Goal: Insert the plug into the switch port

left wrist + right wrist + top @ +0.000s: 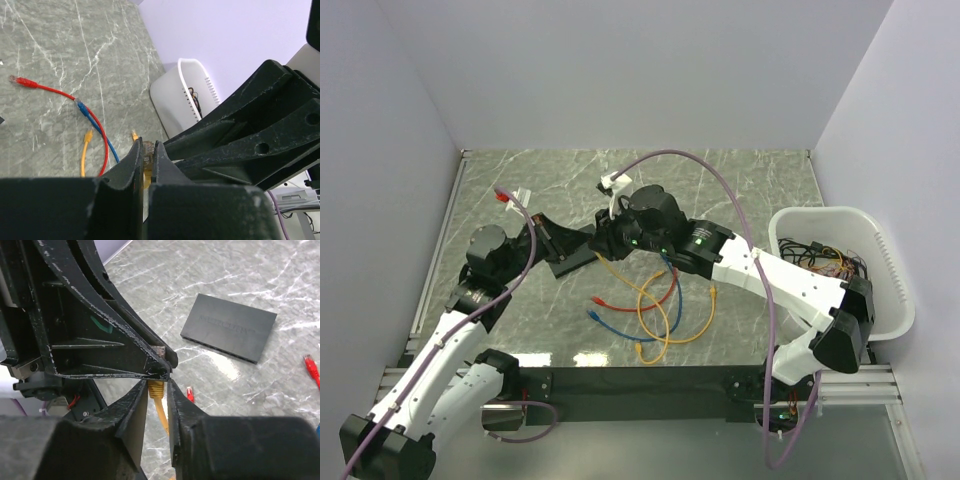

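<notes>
We find the left jaws shut narrow on the yellow plug (156,389), gripping its tip just beyond the tips of the right jaws. The right jaws stand narrow on either side of this plug; we cannot tell whether they press it. The left fingers (100,335) cross directly over the right jaws.

The switch (229,327) lies flat on the surface (280,405), below and to the left of the right jaws, well apart.

A red cable (60,92), a blue cable (82,110) and a yellow cable (83,152) lie beyond the left jaws. A white tub (170,100) stands farther off.
</notes>
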{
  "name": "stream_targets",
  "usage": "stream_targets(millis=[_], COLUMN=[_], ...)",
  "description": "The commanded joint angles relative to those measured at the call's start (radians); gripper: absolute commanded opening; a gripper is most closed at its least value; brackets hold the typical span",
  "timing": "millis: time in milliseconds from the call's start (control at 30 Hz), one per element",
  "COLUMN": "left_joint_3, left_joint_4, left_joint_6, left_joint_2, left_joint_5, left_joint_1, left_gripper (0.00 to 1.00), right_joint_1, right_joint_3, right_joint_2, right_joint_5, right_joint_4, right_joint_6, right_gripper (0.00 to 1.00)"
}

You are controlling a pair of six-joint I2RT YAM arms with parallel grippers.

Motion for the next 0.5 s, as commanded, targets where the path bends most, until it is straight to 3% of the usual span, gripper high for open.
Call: stream_targets(millis=[0, 467], left_joint_3=[-0.003, -0.008], left_joint_4=[0.023, 0.02], left_joint_6=[-0.005, -0.001], left_joint_2=[0.003, 0.006], left_joint_5=[0.001, -0.013], left_joint_1=[-0.003, -0.003], left_gripper=[0.01, 0.01], right_joint_1=[0.012, 0.016], right_joint_3=[0.052, 0.072], right_joint_2=[0.012, 0.046], right_joint_5=[0.039, 0.05], right_joint_4=[0.011, -0.014], right_joint_6=[-0.005, 0.0], right_gripper=[0.27, 0.3])
